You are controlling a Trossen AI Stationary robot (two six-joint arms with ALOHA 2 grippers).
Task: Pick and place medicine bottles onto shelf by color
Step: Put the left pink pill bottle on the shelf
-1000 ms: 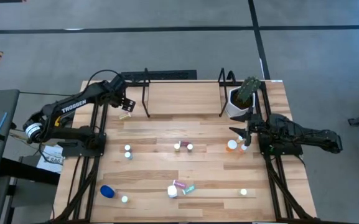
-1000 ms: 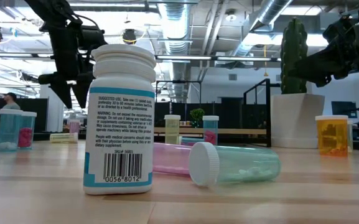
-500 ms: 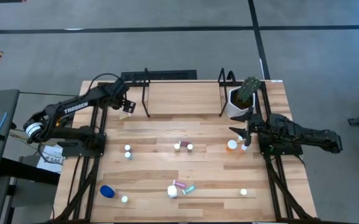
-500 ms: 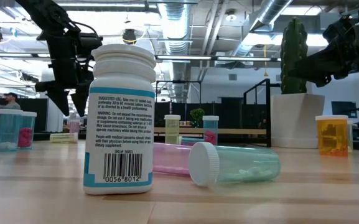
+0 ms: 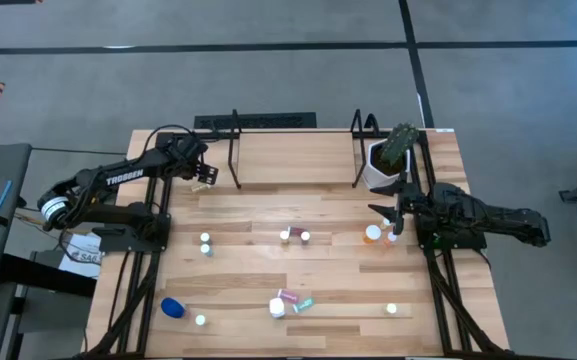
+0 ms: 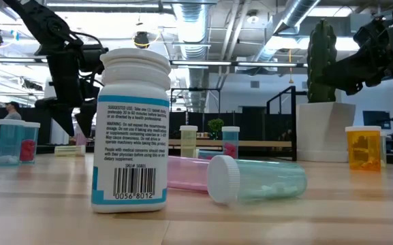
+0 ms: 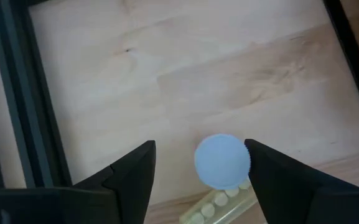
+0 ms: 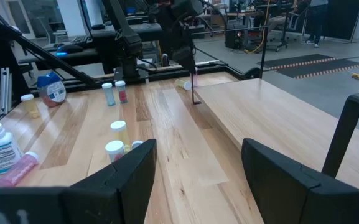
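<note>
Yellow-green bottle (image 7: 219,186): you find it lying on its side on the tabletop (image 5: 298,280), directly below the left pincer (image 7: 198,163), the white cap (image 7: 223,161) of an upright pink bottle beside it sitting in the gap between the two spread fingers (image 7: 129,174). The left pincer is open and holds nothing; it hangs just above the bottle, beside the shelf's (image 5: 293,160) left upright loop (image 5: 235,150). In the high view you see the same pincer (image 5: 202,173) at the table's far left corner with the bottle (image 5: 202,186) just beside it.

The right pincer (image 5: 392,217) waits at the table's right side, open and empty. An orange bottle (image 5: 372,234) and a white-capped vial (image 5: 392,238) stand just beside it, and the white pot with the plant (image 5: 380,165) sits near it, by the shelf's right loop (image 5: 360,150).

Well apart from both pincers, at the near edge, you see a white bottle (image 6: 132,129) upright, with a pink bottle (image 6: 186,173) and a teal bottle (image 6: 257,180) lying beside it
</note>
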